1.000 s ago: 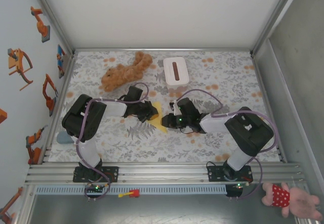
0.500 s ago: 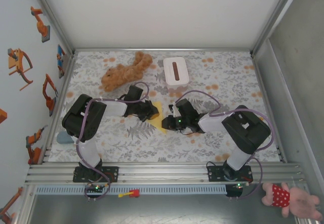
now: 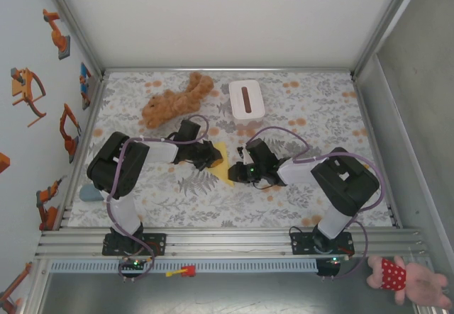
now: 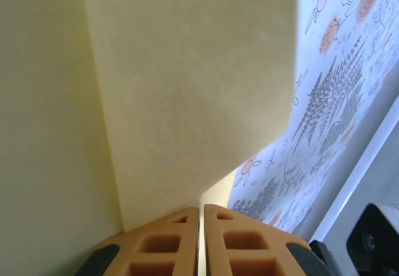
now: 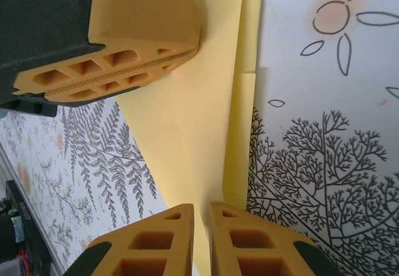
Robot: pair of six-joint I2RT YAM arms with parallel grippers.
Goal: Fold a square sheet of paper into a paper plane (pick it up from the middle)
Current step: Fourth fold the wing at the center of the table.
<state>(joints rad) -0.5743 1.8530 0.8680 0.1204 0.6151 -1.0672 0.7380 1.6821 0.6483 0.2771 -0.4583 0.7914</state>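
Change over the last second: right gripper [image 3: 234, 175] has sunk a little toward the table, at the folded sheet of paper [image 3: 224, 161]. The left gripper [image 3: 214, 159] has hardly moved. Both arms now meet over the paper at about the table's middle.

Left gripper: in the left wrist view [image 4: 201, 211] the orange pads are pressed together with the paper's [image 4: 187, 89] edge pinched between them. Right gripper: in the right wrist view [image 5: 201, 210] the pads are all but closed, with a paper [image 5: 206, 126] edge running into the thin slit between them.

Reading: two-handed hold is set up, and a fold or crease is probably being worked. Plane is far from finished.

Paper: pale yellow, no longer a flat square. It is doubled into a narrow strip with stacked layers, one flap lifted off the table, and a straight stepped edge along its right side.
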